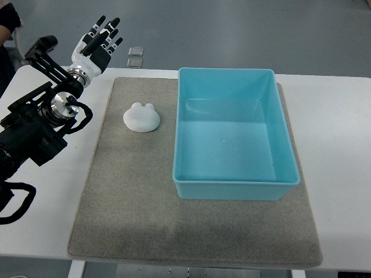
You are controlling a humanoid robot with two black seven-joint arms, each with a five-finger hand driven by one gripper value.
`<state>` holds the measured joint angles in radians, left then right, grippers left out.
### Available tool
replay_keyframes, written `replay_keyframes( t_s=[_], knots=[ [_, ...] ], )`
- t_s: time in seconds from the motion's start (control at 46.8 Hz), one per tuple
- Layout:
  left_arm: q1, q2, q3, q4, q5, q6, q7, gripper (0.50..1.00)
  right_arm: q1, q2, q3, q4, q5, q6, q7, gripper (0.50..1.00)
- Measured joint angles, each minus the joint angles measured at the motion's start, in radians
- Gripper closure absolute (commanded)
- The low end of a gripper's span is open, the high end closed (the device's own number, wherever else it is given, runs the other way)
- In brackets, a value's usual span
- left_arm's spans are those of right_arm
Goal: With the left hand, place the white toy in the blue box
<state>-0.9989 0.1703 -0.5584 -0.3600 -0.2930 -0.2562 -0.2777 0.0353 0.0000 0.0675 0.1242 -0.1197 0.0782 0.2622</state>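
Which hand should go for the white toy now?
Left. The left hand is in view, fingers spread and empty, up past the mat's far left corner, on the white toy's side. The blue box sits right of the toy. No right arm shows.

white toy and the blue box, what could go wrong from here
The left hand is open and well behind the white toy, so nothing is grasped yet. The toy is rounded and may slip from the fingers. It also lies close to the blue box wall, so a carry that stays low could clip the rim.
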Motion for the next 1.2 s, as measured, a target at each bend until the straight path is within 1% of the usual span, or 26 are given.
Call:
replay_keyframes(
  t_s=[0.641,0.79,1.025,1.196],
  knots=[
    [0.002,0.000,0.005,-0.001,0.003,0.006,0.000,0.508,0.000,0.000,0.000,0.000,0.000,0.000,0.000,0.564],
    [0.022,0.002,0.011,-0.003,0.003,0.005,0.000,0.508,0.000,0.000,0.000,0.000,0.000,0.000,0.000,0.564],
    [0.020,0.023,0.023,-0.008,0.015,0.004,0.004,0.510,0.000,0.000,0.000,0.000,0.000,0.000,0.000,0.564],
    [0.003,0.046,0.069,-0.021,0.076,0.011,0.006,0.510,0.000,0.000,0.000,0.000,0.000,0.000,0.000,0.564]
  ],
)
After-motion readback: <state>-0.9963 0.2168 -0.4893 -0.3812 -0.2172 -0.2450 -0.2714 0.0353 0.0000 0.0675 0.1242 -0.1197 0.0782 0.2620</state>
